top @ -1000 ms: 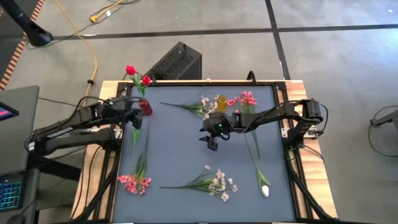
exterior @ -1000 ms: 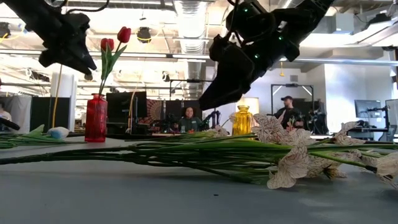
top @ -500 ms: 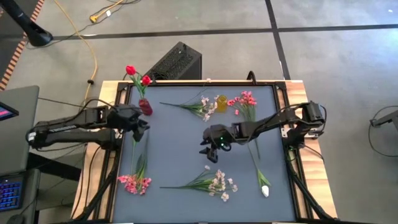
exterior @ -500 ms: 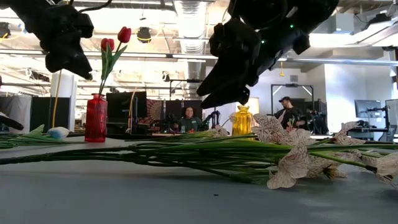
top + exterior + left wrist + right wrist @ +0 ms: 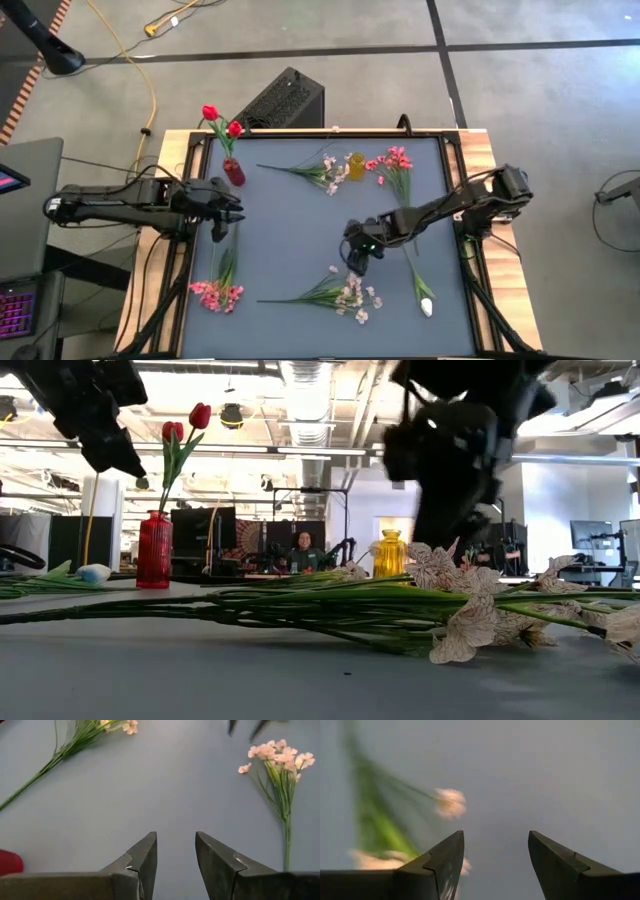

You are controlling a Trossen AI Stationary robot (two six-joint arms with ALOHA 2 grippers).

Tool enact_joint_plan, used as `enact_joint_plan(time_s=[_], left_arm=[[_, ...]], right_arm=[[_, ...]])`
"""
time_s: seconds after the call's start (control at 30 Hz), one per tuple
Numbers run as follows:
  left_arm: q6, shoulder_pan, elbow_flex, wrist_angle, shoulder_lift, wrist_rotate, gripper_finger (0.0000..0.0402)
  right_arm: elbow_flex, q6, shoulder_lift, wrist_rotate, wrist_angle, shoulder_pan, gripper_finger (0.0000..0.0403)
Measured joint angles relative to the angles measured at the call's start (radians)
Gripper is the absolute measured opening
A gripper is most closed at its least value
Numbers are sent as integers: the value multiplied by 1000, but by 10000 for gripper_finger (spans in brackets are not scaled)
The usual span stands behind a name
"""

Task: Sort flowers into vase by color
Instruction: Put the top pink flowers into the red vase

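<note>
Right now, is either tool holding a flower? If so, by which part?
No. The right tool is open above the pale spray, nothing between its fingers. The left tool is open too, over bare mat near the red vase.

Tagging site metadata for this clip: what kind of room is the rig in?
Likely an open-plan lab or office. The low view shows exposed ceiling ducts with strip lights, monitors on desks, and a seated person behind the table. The high view shows a bare concrete floor.

Black box (image 5: 285, 98) behind table; yellow cable (image 5: 150, 95) on floor.
</note>
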Motion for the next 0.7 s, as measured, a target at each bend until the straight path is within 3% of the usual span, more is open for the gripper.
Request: enact_joint_plan(time_s=[0.13,0.27,0.43,0.7], left_arm=[[21,-2,0,2,0,-10,122],[24,-2,0,4,0,-26,122],[33,-2,0,4,0,-27,122],[35,-2,0,6,0,-47,122]], right_arm=[[1,69,-98,209,-230,4,249],[1,206,-196,283,-451,-6,249],[-73,399,-246,286,-683,-55,249],[-219,430,-265,223,-678,-164,249]])
